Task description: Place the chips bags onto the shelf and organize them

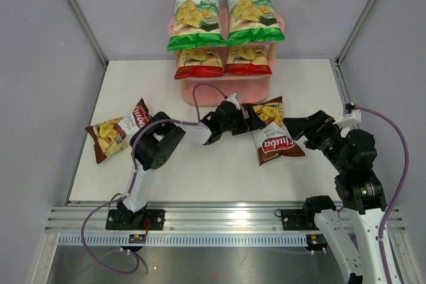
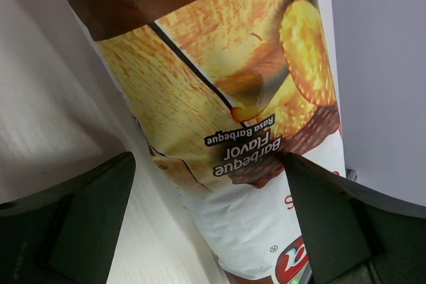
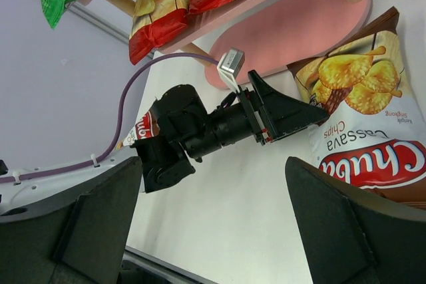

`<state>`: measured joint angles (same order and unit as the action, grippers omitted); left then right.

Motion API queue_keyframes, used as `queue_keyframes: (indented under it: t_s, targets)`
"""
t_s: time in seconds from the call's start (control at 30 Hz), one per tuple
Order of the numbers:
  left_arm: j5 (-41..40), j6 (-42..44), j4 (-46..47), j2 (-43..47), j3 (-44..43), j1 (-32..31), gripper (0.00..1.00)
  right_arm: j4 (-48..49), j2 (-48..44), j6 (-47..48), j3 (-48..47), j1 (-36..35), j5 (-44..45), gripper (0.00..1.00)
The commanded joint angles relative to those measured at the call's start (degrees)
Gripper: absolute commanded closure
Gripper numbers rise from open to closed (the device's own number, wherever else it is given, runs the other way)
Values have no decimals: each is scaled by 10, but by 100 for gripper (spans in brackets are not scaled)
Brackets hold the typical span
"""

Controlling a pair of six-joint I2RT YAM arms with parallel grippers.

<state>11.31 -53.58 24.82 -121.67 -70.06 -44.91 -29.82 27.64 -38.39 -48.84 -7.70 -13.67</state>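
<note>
Brown chips bag framed by left tool, spread wide; next: close, lift to bottom tier of shelf. Right tool wide, empty.

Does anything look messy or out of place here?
Yes. Two glossy dark brown chips bags lie crooked on the white table: one at the far left, one by the left pincer. The pink shelf's bottom board is bare.

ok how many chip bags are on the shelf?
4: two green bags on the top tier, two red bags on the middle tier of the shelf. None looks hidden.
</note>
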Motion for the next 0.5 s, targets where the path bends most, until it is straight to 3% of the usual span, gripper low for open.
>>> queue_keyframes:
  t_s: [0.0, 0.2, 0.27, 0.4, 0.43, 0.47]
  targets:
    - [18, -13, 36, -23, -5, -6, 1, 27, 10, 2, 5, 2, -27, 4]
    - [-17, -49, 88, -48, 4, -30, 2, 40, 12, -12, 16, 1, -43, 5]
    - [-27, -55, 99, -62, -3, -41, 6, 38, 10, -12, 16, 2, -47, 5]
    - [-70, -68, 104, -67, -9, -62, 36, 23, 2, -5, 6, 2, -43, 5]
    - [-78, -71, 114, -63, 0, -67, 50, 19, 1, -1, 3, 2, -40, 5]
    - [-88, -73, 119, -54, 9, -69, 57, 11, -1, 2, 1, 2, -36, 5]
